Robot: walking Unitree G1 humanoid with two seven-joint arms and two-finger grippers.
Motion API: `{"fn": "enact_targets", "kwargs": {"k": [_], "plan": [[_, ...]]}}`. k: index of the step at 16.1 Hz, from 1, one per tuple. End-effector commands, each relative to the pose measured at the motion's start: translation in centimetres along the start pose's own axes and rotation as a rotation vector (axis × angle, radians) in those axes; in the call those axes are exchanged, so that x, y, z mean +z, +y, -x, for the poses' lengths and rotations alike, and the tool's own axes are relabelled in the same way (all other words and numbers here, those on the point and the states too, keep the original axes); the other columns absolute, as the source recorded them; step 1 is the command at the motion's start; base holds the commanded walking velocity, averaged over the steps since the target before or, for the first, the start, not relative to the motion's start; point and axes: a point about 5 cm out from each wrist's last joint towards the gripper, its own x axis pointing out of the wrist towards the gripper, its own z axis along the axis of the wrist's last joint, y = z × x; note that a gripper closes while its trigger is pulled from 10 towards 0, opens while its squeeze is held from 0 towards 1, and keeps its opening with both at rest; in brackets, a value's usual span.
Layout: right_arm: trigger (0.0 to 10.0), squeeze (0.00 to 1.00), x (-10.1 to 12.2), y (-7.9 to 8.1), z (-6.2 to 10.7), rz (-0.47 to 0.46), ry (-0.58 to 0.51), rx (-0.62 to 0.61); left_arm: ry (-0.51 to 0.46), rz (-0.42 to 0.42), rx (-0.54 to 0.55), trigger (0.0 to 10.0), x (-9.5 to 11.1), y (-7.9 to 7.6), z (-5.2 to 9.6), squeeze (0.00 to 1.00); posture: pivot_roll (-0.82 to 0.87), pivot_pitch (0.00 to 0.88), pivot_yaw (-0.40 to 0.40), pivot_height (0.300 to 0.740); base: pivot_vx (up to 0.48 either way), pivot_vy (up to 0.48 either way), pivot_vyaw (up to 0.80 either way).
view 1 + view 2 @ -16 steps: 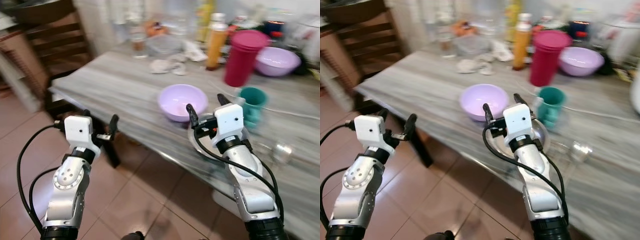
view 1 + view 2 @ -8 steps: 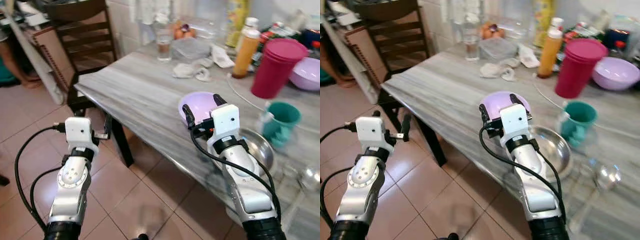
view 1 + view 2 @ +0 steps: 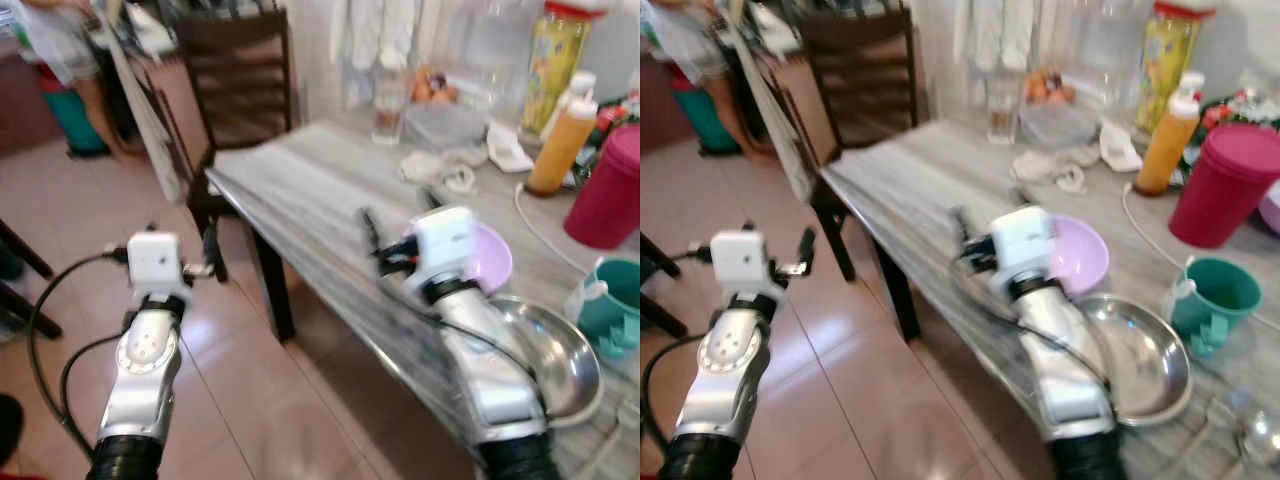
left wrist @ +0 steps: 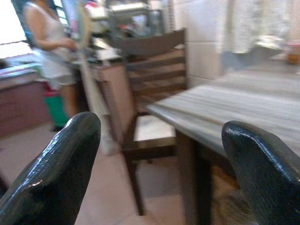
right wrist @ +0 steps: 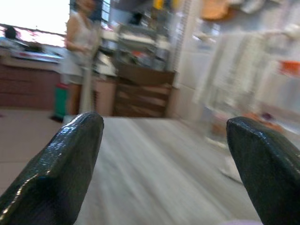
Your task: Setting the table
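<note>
You are turning left, away from the worktop [image 3: 300, 190]; both pincers, left [image 3: 180, 250] and right [image 3: 395, 222], gape empty. Next, keep turning left, past the lilac bowl [image 3: 488, 258] just beyond the right one.

No writing, brand, number or sign can be read anywhere. The yellow bottle [image 3: 1167, 52] far beyond the right gripper's fingers carries a label, but it is too blurred to make out. The orange bottle [image 3: 1160, 138] beside it is equally unreadable.
</note>
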Motion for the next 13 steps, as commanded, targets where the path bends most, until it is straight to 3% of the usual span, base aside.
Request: {"fn": "enact_targets", "kwargs": {"k": [1, 7, 13], "plan": [[10.0, 0.0, 0.0, -0.5, 0.1, 0.015, 0.002, -0.01, -0.005, -0.009, 0.016, 10.0, 0.0, 0.2, 0.0, 0.0, -0.17, 0.004, 0.058, 0.74, 0.0, 0.0, 0.8], [10.0, 0.0, -0.2, -0.5, 0.0, -0.022, 0.007, -0.004, 0.027, -0.072, 0.163, 10.0, -0.7, 1.8, 0.2, 0.0, -0.16, 0.003, 0.04, 0.74, 0.0, 0.0, 0.8], [10.0, 0.0, -0.6, -0.1, -1.0, -0.081, 0.026, 0.04, 0.037, -0.069, 0.245, 10.0, -1.3, 2.5, 1.9, 0.0, -0.08, 0.005, -0.027, 0.74, 0.0, 0.0, 0.0]]}}
